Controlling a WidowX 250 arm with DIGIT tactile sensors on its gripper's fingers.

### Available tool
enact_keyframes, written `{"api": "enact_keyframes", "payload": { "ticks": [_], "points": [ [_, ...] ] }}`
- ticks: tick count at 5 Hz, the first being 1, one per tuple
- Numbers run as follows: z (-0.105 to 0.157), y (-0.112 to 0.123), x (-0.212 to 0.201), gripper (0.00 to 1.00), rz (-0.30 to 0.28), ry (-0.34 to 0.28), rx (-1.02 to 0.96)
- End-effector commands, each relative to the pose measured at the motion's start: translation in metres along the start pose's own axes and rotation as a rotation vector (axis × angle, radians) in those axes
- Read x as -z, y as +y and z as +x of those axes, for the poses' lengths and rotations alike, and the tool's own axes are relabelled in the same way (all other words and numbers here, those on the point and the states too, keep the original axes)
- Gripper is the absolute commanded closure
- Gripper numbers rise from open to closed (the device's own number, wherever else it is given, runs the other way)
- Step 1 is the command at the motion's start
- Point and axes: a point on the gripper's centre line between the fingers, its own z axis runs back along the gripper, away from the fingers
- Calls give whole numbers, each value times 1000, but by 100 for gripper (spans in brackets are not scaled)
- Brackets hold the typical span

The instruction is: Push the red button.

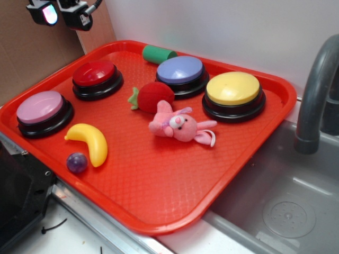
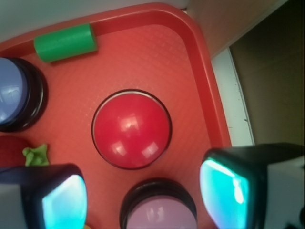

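While our gripper hangs above the tray with jaws spread and empty, we see the red button untouched beneath it.

A plain white wall stands behind, brown cardboard to the left, a grey sink and faucet at right.

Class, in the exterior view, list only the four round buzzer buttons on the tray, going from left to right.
Pink-topped buzzer button → glossy dark-red domed buzzer button → blue-topped buzzer button → yellow-topped buzzer button, all on black bases.
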Motion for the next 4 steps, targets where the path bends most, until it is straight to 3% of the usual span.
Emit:
{"api": "enact_keyframes", "payload": {
  "ticks": [1, 3, 4],
  "points": [
    [12, -11, -32, 0, 18, -59, 7],
    [7, -13, -40, 0, 15, -60, -7],
    [2, -15, -43, 0, 15, -95, -4]
  ]
}}
